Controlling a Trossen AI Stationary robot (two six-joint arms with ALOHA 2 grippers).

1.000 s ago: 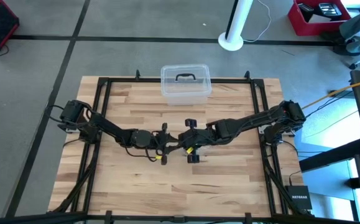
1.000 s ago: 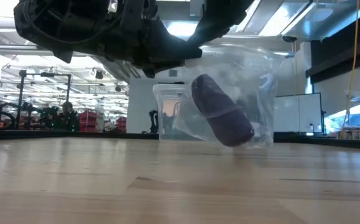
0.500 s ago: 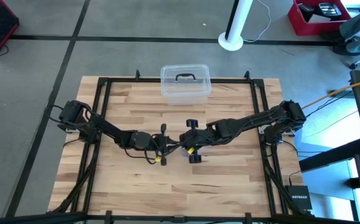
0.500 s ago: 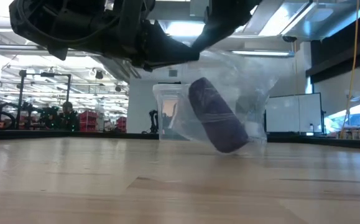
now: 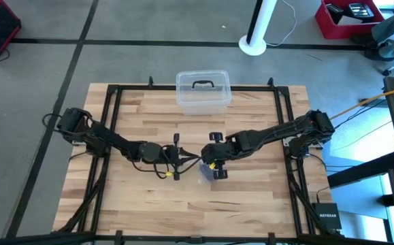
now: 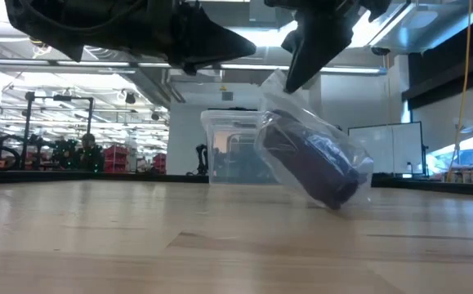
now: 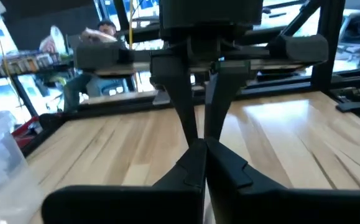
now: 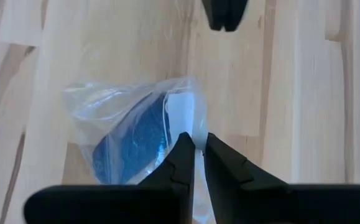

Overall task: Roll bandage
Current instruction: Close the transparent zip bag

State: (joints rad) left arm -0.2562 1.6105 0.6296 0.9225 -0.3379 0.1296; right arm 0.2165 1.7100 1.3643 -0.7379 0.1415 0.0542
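The right tool (image 8: 195, 155) is pinching the top edge of the clear plastic bag (image 6: 318, 159) and holding it up over the middle of the desk (image 5: 251, 197), so the bandage (image 6: 310, 167) — a dark purple roll sealed inside — is hanging directly below those fingers, its long axis slanting down toward the wood with the lower end close to touching. The left tool (image 7: 203, 152) is waiting just beside, its fingers pressed together on nothing — the right arm is plainly the nearer one, and getting the roll out likely depends on the bag's mouth.
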